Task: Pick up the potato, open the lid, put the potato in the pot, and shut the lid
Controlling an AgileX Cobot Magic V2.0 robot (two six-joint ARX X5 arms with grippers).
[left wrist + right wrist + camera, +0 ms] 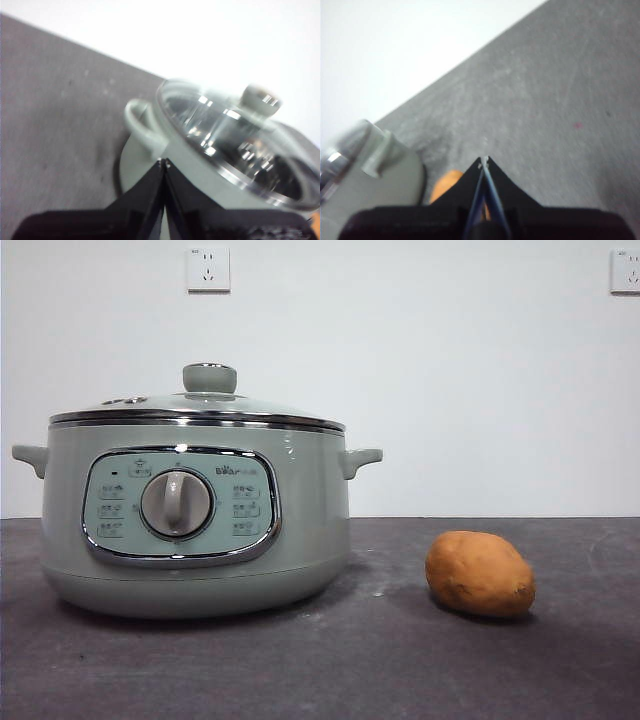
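Observation:
The pale green pot [190,520] stands on the left of the dark table, its glass lid [200,408] with the green knob [209,377] resting shut on it. The orange-brown potato [479,573] lies on the table to the right of the pot. My left gripper [164,162] is shut and empty, held short of the pot, with the side handle [142,122] and the lid [235,145] beyond its fingers. My right gripper [484,161] is shut and empty, above the table, with the potato [445,184] partly hidden behind its jaws, next to the pot [375,175]. Neither arm shows in the front view.
A white wall with two sockets [208,269] stands behind the table. The dark table top [400,660] stretches in front of and to the right of the potato.

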